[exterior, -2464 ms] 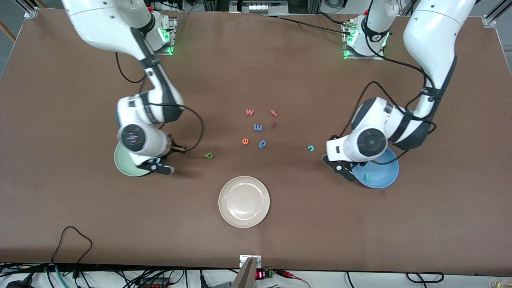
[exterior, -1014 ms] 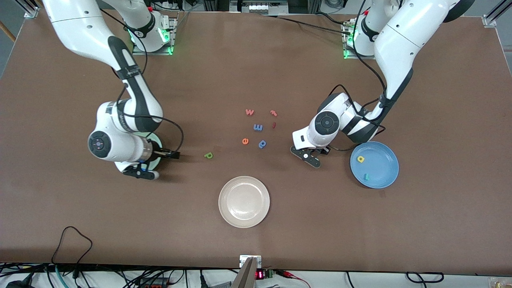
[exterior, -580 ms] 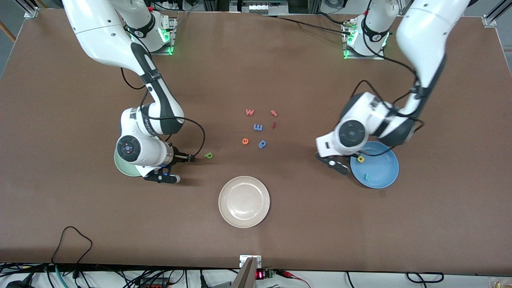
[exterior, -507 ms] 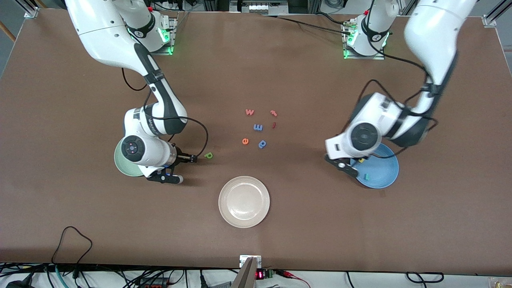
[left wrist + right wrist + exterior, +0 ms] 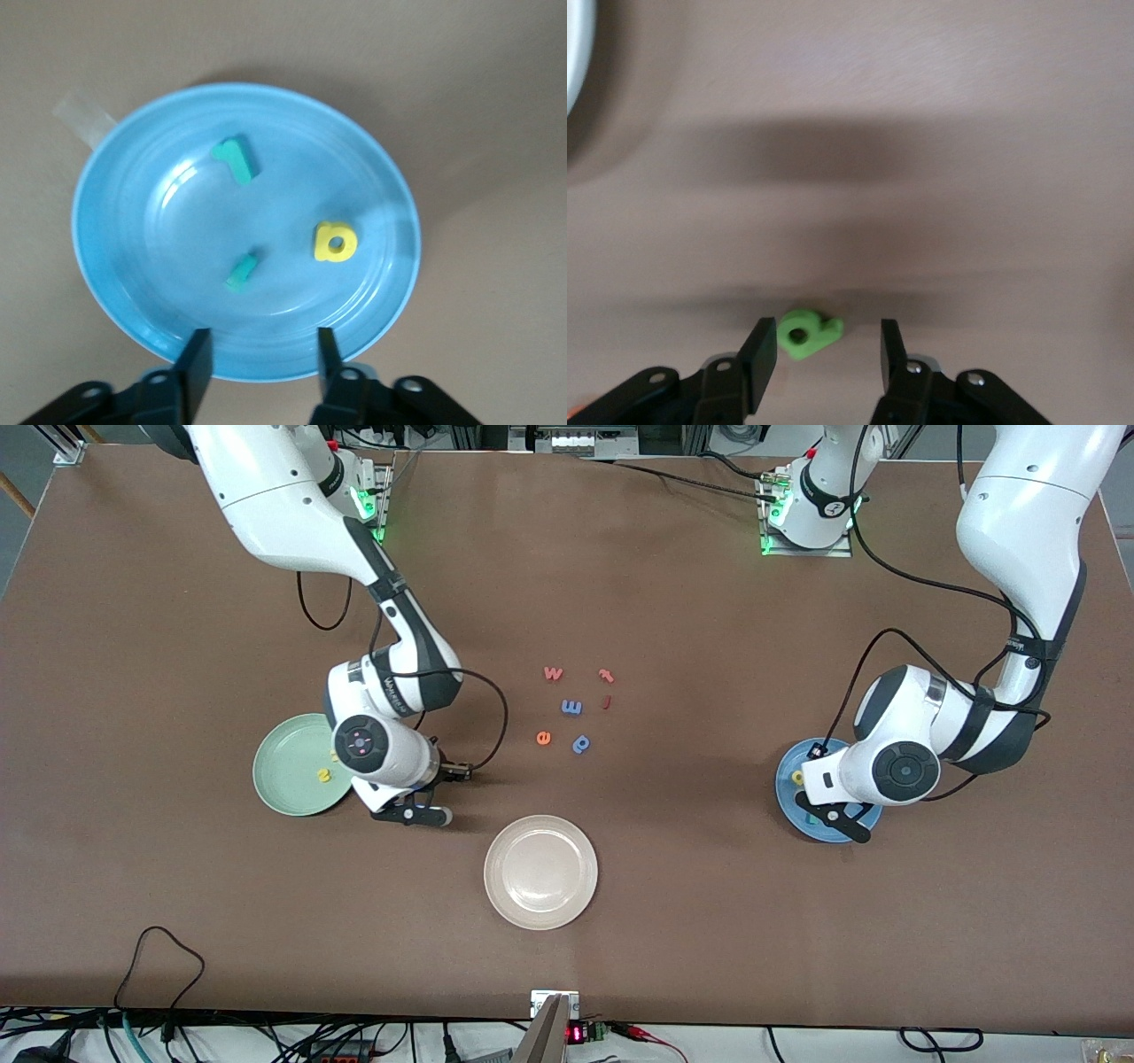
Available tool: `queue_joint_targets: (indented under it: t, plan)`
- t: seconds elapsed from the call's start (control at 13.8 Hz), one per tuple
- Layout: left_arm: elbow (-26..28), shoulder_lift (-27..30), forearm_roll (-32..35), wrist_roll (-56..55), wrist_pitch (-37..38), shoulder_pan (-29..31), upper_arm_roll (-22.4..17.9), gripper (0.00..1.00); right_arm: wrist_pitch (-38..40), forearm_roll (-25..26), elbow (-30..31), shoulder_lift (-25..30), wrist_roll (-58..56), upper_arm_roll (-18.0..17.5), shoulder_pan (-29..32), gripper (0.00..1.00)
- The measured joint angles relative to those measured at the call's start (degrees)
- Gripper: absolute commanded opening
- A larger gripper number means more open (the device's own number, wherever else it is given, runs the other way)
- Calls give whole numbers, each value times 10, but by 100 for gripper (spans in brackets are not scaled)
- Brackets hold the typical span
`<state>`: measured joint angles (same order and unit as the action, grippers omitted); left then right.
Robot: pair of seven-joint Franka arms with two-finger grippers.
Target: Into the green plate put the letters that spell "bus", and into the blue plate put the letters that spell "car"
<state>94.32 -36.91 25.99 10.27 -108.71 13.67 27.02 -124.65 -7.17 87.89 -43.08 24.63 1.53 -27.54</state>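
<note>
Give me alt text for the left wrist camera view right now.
A blue plate on a brown table holds three foam letters: two teal ones and a yellow one. The left gripper hangs open over the plate's rim.

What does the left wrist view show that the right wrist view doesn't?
Only the left wrist view shows the blue plate holding three foam letters: a teal r, a second teal letter, likely the c, and the yellow a. The left pincer hangs open over the plate's rim.

Only the right wrist view shows the green b lying on the table, between the open fingers of the right pincer, plus a sliver of a pale plate's rim.

Both show the brown table and an open, empty pincer.
</note>
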Motion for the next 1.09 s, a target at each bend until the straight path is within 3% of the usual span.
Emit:
queue_joint_targets:
  t: [0.22, 0.43, 0.8, 0.94, 1.09]
  plan:
    - [-31, 44, -6, 4, 34, -1, 20, 100, -1, 20, -1, -7, 4, 0, -17, 56]
    - [-124, 92, -54, 3, 164, -4, 33, 100, -2, 57, -1, -10, 3, 2, -17, 56]
    - [-274, 102, -87, 5, 323, -6, 33, 100, -6, 69, -1, -15, 3, 2, -17, 56]
    - [-296, 109, -105, 2, 326, -12, 11, 100, -11, 69, -2, -15, 3, 2, -17, 56]
    - [-281, 139, -159, -7, 305, -51, -70, 100, -25, 69, -2, -15, 3, 2, -17, 56]
